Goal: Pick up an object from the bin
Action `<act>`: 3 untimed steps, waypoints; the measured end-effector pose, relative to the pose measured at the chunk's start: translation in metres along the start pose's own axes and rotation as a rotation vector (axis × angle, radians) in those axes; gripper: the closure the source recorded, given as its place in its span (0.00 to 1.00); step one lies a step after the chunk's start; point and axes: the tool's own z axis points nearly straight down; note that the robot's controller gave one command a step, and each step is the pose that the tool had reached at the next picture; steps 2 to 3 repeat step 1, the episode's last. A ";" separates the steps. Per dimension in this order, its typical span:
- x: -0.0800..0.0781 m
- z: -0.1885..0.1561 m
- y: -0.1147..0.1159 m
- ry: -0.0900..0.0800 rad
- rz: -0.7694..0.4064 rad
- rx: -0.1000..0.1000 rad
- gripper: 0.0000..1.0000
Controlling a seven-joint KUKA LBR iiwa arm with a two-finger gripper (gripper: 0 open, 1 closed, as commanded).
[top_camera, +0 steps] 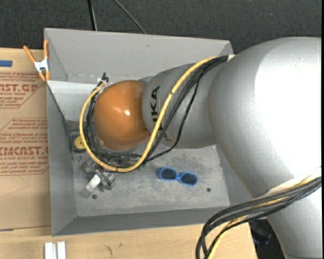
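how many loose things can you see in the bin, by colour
blue: 1, small blue plastic sunglasses
yellow: 1, small yellow round thing, partly hidden under the arm
total: 2 in view

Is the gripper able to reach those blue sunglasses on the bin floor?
Probably yes: the blue sunglasses lie alone and uncovered, with nothing between them and the gripper nearby.

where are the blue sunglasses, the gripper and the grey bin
blue sunglasses (165, 174), camera view, the lens nearer the gripper
gripper (97, 181), camera view, its tip at the bin's left
grey bin (140, 220), camera view, near wall's inner face
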 end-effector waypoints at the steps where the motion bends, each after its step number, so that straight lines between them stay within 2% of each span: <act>1: 0.029 -0.221 -0.045 -0.005 -0.528 0.006 1.00; 3: 0.029 -0.221 -0.045 -0.005 -0.528 0.006 1.00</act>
